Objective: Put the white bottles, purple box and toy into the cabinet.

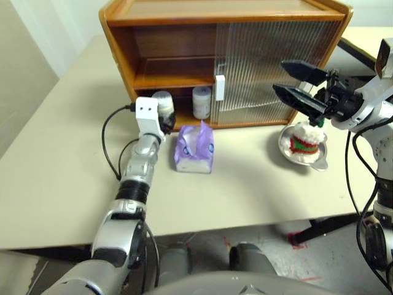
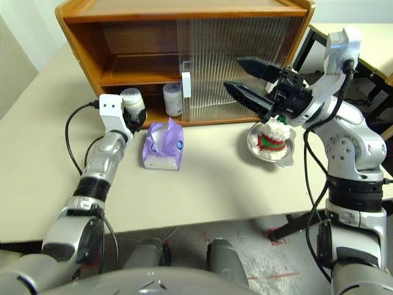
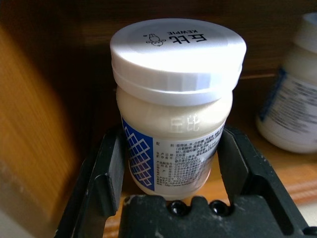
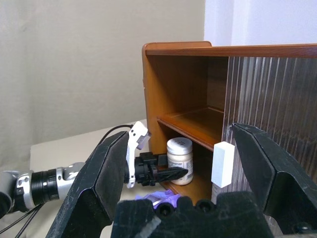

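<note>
My left gripper (image 1: pixel 163 115) is shut on a white bottle (image 3: pixel 176 109), its fingers (image 3: pixel 106 173) pressed to the bottle's sides at the label, well below the wide cap. It holds the bottle upright at the open left side of the cabinet (image 1: pixel 123 43), at the lower shelf. A second white bottle (image 1: pixel 201 102) stands on that shelf beside the door handle (image 1: pixel 219 87). The purple box (image 1: pixel 195 149) lies on the table in front of the cabinet. To the right, the toy (image 1: pixel 305 138) sits in a steel bowl (image 1: pixel 319 161). My right gripper (image 1: pixel 296 81) hangs open above the toy, holding nothing.
The ribbed sliding door (image 1: pixel 276 55) covers the cabinet's right half. The upper shelf (image 1: pixel 172 74) on the left side is bare. A black cable (image 1: pixel 109 138) loops over the table beside my left arm. The table's front edge runs close below the box and bowl.
</note>
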You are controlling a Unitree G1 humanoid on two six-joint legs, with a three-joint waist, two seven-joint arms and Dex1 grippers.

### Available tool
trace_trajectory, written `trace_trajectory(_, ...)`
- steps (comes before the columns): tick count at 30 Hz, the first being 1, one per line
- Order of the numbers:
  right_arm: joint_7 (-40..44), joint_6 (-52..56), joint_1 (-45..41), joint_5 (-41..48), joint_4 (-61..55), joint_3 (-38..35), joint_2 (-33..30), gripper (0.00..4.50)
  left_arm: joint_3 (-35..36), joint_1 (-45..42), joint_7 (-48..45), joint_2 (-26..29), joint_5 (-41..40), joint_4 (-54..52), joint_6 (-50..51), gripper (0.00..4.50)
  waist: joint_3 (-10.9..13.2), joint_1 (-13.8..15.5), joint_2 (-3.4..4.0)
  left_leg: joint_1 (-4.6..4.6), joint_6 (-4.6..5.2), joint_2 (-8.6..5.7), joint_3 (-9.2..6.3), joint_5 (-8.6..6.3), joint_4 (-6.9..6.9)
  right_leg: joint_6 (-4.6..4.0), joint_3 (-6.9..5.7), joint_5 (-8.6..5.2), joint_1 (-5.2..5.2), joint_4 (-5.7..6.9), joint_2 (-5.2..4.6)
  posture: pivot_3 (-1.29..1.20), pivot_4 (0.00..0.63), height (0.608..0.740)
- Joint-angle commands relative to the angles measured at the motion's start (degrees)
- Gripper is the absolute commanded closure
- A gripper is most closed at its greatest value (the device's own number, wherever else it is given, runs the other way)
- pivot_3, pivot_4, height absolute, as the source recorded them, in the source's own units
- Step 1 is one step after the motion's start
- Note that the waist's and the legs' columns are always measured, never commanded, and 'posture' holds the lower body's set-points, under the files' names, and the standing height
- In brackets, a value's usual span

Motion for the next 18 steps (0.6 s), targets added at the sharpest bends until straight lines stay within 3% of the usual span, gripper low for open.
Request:
trace_trajectory(1,-0.28,-0.33,0.19,0.57,-1.1,-0.75,-0.17,0.0,0.11,-3.37,2.63,-0.72,1.49,6.29,-3.07,1.47,0.0,0.0,-0.01,0.0,0.0,-0.01,0.0,0.0,0.0,0.01,0.0,0.01,0.0,0.0,0.0,-0.01,0.0,0.74)
trace_trajectory(10,-0.43,-0.12,0.24,0.72,-1.44,-0.81,-0.33,0.0,0.56,-10.06,4.77,-1.47,1.78,18.25,-7.52,1.47,0.0,-0.07,-0.03,-0.02,-0.02,-0.05,-0.01,-0.01,0.0,0.02,-0.01,0.01,0.0,-0.03,0.02,-0.01,0.0,0.74)
trace_trajectory(18,-0.52,-0.11,0.39,0.79,-1.6,-0.91,-0.44,0.0,1.34,-11.95,4.77,-1.88,0.95,22.42,-9.1,1.47,0.0,-0.11,-0.03,-0.02,-0.06,-0.06,0.0,-0.03,0.0,0.03,-0.01,0.02,0.0,-0.02,0.02,-0.02,0.0,0.74)
